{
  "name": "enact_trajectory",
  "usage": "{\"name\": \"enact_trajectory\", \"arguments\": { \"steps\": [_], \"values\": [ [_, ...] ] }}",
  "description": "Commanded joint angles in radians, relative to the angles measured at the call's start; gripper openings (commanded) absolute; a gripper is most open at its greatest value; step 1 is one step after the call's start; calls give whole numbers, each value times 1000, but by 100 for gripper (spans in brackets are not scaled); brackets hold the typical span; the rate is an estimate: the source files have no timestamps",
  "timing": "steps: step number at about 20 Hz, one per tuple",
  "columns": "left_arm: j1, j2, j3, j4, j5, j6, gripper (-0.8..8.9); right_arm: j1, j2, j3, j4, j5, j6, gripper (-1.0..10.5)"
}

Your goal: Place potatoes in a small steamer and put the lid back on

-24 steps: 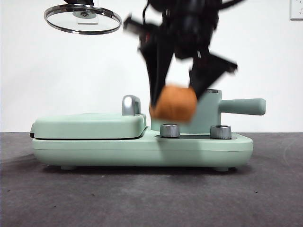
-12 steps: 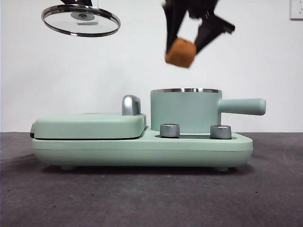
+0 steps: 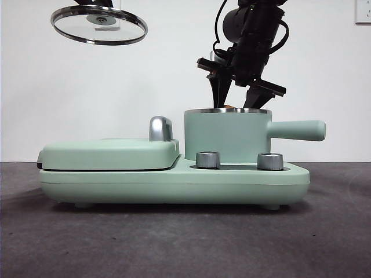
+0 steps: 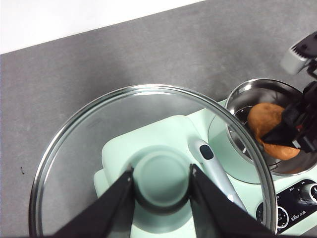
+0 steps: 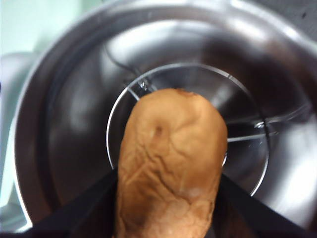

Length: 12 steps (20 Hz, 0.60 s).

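In the front view we are seeing the right gripper [image 3: 235, 99] dipping into the small steamer [image 3: 227, 134], the lid [image 3: 99, 24] hanging high. In the left wrist view the left gripper [image 4: 161, 179] is clamping the lid's knob. In the right wrist view, jaws are pinching the bread roll [image 5: 171, 163] inside the steamer.

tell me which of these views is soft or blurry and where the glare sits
Right wrist view: softest, the steamer's steel wall smeared with broad glare, though the bread roll in the right claw shows wrinkled crust. Left wrist view: fairly sharp; the glass lid, clamped by its knob in the left claw, carries pale reflections. Front view: crisp and evenly lit, a soft shadow on the table.
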Motion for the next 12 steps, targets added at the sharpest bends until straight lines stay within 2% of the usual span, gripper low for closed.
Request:
{"name": "enact_trajectory", "arguments": {
  "steps": [1,2,3,9,12],
  "values": [
    [-3,0,34,24,2,1,24,5,30,29,-1,-6,-24,378],
    [-3,0,34,25,2,2,24,5,31,29,-3,-6,-29,454],
    [-3,0,34,25,2,4,24,5,31,29,-3,-6,-30,484],
    [-4,0,34,28,2,3,24,-10,20,196,-170,-37,-47,488],
    [-18,2,34,31,3,4,24,-21,-78,201,-176,-39,-60,488]
  ]
}}
